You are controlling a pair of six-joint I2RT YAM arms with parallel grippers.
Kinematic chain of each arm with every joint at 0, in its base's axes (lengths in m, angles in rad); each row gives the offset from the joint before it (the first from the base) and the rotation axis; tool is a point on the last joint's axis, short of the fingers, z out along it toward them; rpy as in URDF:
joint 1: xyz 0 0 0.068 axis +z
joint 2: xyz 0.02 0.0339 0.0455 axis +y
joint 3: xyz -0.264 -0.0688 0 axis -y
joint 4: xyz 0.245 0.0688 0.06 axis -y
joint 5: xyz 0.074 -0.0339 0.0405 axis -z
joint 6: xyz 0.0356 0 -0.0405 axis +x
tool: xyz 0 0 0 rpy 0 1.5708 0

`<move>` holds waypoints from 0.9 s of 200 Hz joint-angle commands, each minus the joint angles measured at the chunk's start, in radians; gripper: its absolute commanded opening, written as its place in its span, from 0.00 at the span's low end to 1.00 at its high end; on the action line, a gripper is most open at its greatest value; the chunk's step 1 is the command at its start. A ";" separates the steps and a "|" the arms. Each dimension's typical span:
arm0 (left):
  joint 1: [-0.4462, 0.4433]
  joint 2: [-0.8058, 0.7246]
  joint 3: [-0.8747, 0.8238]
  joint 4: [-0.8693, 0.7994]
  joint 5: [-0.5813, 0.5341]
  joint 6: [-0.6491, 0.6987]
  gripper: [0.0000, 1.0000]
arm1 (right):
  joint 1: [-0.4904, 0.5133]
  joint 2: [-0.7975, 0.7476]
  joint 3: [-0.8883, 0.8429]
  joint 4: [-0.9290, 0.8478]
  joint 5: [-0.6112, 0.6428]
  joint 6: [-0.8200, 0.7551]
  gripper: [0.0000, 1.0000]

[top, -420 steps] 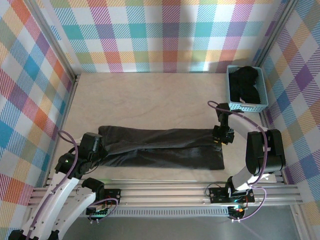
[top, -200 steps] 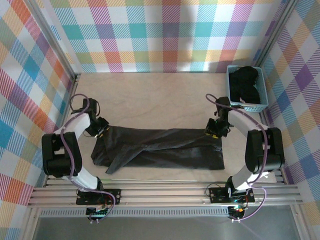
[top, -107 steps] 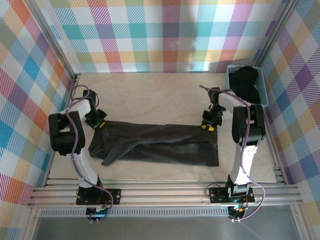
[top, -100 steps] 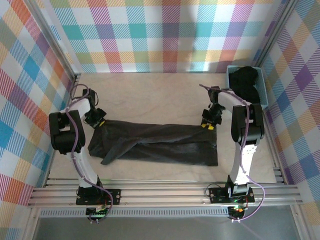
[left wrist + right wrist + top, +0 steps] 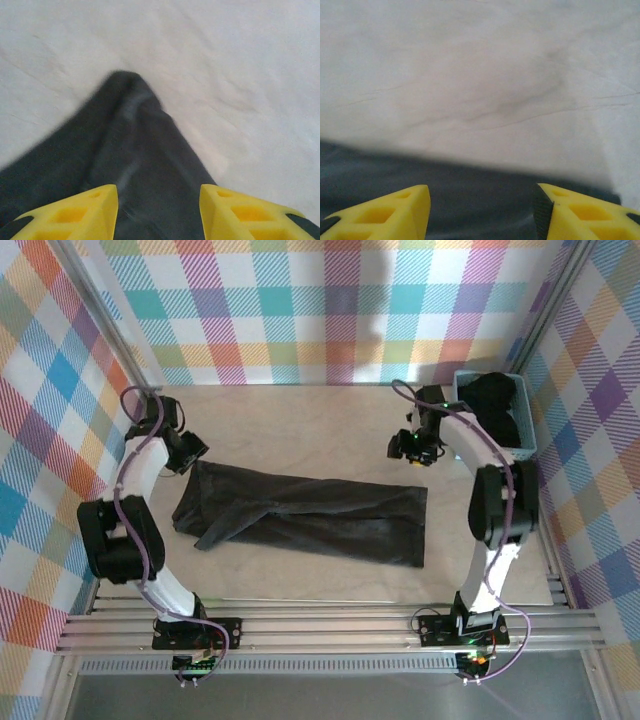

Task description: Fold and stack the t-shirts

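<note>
T-shirt (image 5: 310, 520) released, left tool (image 5: 155, 192) and right tool (image 5: 480, 190) now hover parted by its corners.

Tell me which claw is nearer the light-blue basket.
Right. The right claw hovers just left of the basket; the left claw is across the table at the t-shirt's far corner.

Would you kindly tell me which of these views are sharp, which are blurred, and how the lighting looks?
Top external: sharp, evenly lit, no glare; the shirt reads as a dark mass with faint folds on the pale table. Left wrist: the shirt's corner is soft and blurred, the left claw sharper. Right wrist: the shirt's edge smears into the table, the right claw crisper.
</note>
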 commanded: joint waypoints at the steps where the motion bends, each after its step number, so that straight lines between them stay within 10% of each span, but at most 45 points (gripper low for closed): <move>1: -0.094 0.033 -0.102 0.056 0.164 0.039 0.47 | 0.020 -0.125 -0.115 0.083 -0.134 0.024 0.58; 120: -0.238 0.009 -0.314 0.087 0.112 0.073 0.39 | 0.053 -0.332 -0.275 0.105 -0.205 0.093 0.59; 180: -0.283 -0.184 -0.434 0.055 0.085 -0.013 0.15 | 0.052 -0.337 -0.292 0.118 -0.215 0.111 0.58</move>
